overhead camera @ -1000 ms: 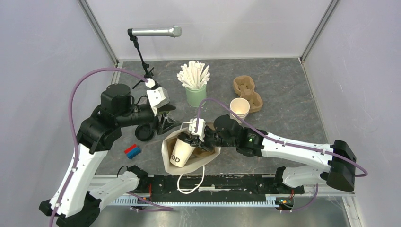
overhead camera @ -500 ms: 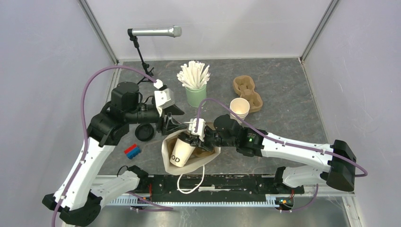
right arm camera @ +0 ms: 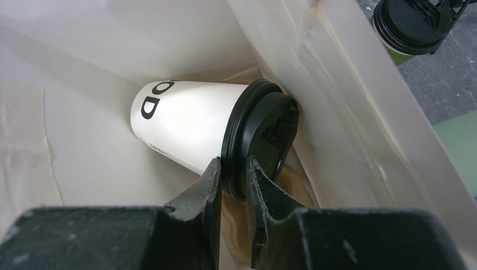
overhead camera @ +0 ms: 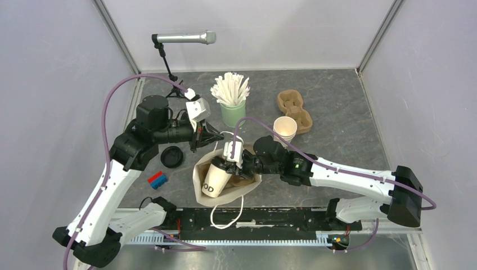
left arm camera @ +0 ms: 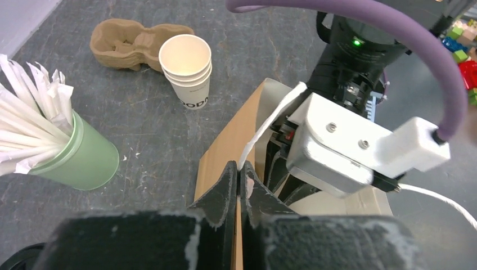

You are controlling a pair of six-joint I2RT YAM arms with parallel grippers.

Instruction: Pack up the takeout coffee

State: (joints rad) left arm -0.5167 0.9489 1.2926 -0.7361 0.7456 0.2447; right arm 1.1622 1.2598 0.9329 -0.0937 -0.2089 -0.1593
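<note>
Currently | my left gripper [left arm camera: 238, 171]: clenched on cord handle [left arm camera: 270, 121] at paper bag [overhead camera: 197, 175] rim | my right gripper [right arm camera: 232, 174]: grasping white cup [right arm camera: 185, 126] by lid [right arm camera: 270, 132], inside bag

Reaches from the lower left toward frame centre with the white-and-black left arm [overhead camera: 107, 191], elbow raised. Pinches a thin white cord handle [left arm camera: 270, 126] in the black left gripper [left arm camera: 239, 173], jaws pressed together. Stretches in from the lower right with the right arm [overhead camera: 349, 174]. Clamps the right gripper [right arm camera: 232, 169] across the round black plastic lid [right arm camera: 264, 140] of a white paper cup [right arm camera: 180, 124].
</note>
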